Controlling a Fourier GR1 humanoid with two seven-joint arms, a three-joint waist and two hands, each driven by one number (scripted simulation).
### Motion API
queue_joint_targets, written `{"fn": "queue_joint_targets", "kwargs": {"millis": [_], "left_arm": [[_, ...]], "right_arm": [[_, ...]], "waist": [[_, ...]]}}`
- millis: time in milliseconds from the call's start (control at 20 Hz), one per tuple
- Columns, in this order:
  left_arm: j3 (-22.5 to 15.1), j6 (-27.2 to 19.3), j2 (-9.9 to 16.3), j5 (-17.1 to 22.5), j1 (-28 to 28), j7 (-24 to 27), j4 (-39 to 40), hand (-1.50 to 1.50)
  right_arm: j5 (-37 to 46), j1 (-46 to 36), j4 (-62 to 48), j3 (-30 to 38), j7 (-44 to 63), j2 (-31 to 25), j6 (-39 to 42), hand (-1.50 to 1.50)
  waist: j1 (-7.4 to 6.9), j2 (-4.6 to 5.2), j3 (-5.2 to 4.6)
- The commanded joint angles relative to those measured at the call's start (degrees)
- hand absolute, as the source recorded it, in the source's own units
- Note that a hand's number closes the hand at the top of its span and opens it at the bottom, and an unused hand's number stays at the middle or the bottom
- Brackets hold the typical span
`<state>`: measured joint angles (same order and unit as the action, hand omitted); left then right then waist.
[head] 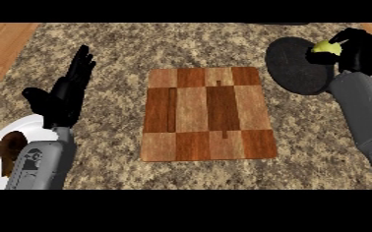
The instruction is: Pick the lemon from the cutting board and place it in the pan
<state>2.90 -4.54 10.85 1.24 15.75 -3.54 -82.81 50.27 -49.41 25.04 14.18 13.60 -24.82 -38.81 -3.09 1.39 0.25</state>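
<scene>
The bench point(102, 44) is showing a speckled stone top, and a strip of wood is lying along its upper left corner. One board point(209, 114) is sitting in the middle, its long axis running away from the robot, with bare stone lying on all four of its sides. The board top is carrying nothing. There is wide free room between the board and the left hand point(67, 91), and a narrower strip between the board and the pan point(299, 65).

One pan, dark and round, is sitting at the upper right, near the right edge of the view. One lemon point(325, 47) is there, and the right hand point(350, 49) is gripping it with curled fingers over the pan's right rim. The hand is hiding much of the lemon, so I cannot tell which way its long axis is pointing.

The left hand is resting at the left, fingers straight and pointing up, holding nothing. One white plate point(20, 128) is showing at the lower left edge, partly behind the left forearm.
</scene>
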Motion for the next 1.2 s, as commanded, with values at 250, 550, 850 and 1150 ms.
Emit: {"fn": "queue_joint_targets", "kwargs": {"millis": [250, 550, 850, 1150], "left_arm": [[0.96, 0.98, 1.22, 0.77, 1.69, -1.25, -0.23, 0.0], [0.12, 1.21, 0.57, 0.34, 2.4, -1.59, 0.58, 0.0], [1.85, 1.87, 1.69, 1.33, -0.56, -1.24, 0.02, 0.0], [2.57, -0.1, 1.68, 0.24, -0.64, -2.78, -1.0, 0.0]], "right_arm": [[-14.54, -1.56, -8.31, 10.93, -11.45, -1.11, 16.74, -1.5], [-16.75, 0.56, -10.22, 14.0, -21.86, 0.74, 10.5, -1.5], [-25.34, 3.18, -4.61, 21.56, -34.74, 4.96, 3.32, -1.5], [-33.53, 7.82, 0.89, 23.82, -39.11, 4.72, 21.48, -1.5]], "waist": [[-0.33, 0.27, 0.14], [-0.48, 0.48, 0.1], [0.95, -0.52, 0.0], [4.07, -1.88, -0.25]]}}
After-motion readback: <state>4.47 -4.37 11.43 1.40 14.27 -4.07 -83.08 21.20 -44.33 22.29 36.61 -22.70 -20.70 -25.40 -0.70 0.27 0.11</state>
